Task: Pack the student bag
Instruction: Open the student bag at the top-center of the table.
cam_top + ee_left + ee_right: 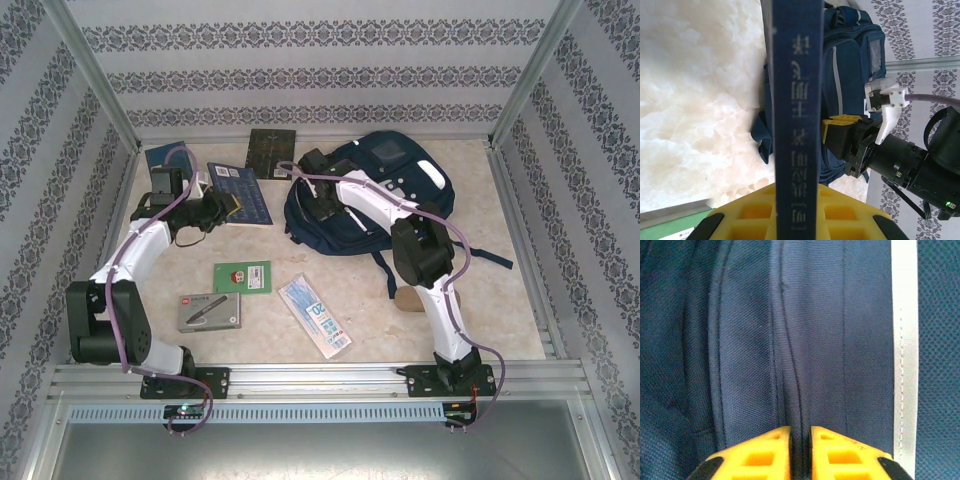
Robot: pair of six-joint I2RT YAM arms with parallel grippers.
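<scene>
Two grips: right gripper (800, 434) pinches a seam fold of the student bag (840, 340), limp cloth I reckon; left gripper (793, 202) clamps a book (792, 100).

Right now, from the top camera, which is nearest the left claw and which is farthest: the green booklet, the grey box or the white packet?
1. Green booklet, just in front of the left claw, toward the arm bases.
2. Grey box, nearer the front edge, slightly left.
3. White packet, front edge, off to the right.
</scene>
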